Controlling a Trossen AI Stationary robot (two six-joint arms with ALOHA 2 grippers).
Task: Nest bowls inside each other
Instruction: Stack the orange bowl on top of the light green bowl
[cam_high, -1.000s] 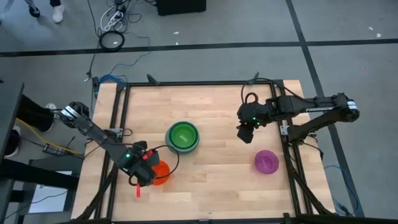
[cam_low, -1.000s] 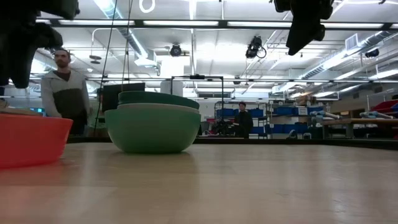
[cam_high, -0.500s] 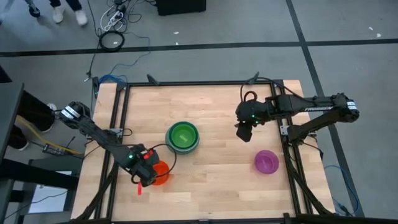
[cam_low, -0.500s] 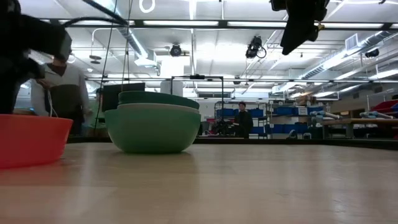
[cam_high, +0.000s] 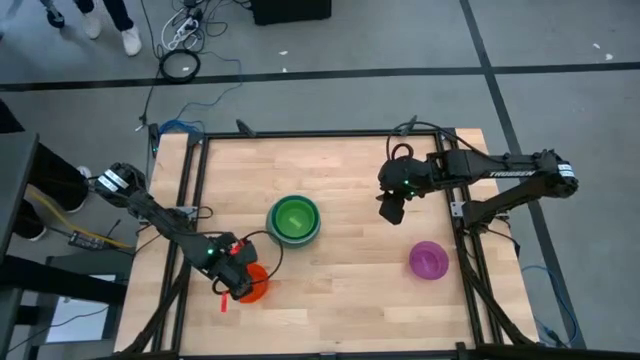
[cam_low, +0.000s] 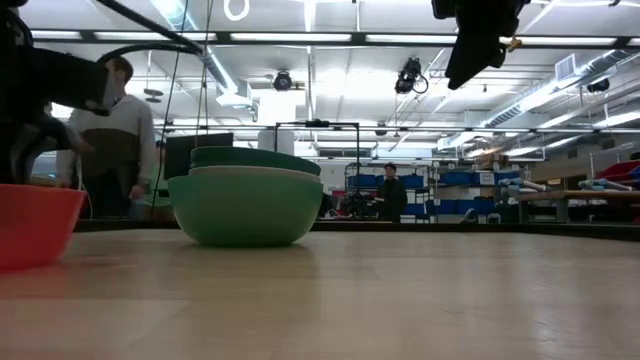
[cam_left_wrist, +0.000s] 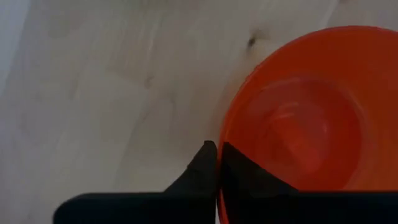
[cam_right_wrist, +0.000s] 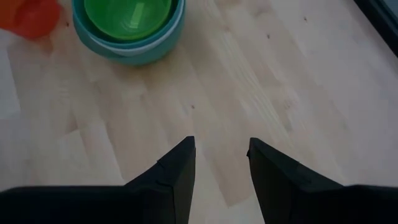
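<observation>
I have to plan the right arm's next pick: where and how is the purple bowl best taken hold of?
Probably by the rim. The purple bowl sits upright and alone on the table, mouth open upward, so the right gripper, open above the table, could come straight down with one finger inside the wall and one outside. The rim side nearest that arm looks easiest.

Large robotics lab / industrial workshop hall. Evidence: open ceiling w/ strip lights (cam_low: 300, 38) and exposed ducts, shelving racks (cam_low: 480, 185) w/ blue bins, grey concrete floor (cam_high: 330, 35) w/ loose cables (cam_high: 180, 62), framed wooden bench (cam_high: 340, 290), persons standing in bkgd (cam_low: 388, 192).
</observation>
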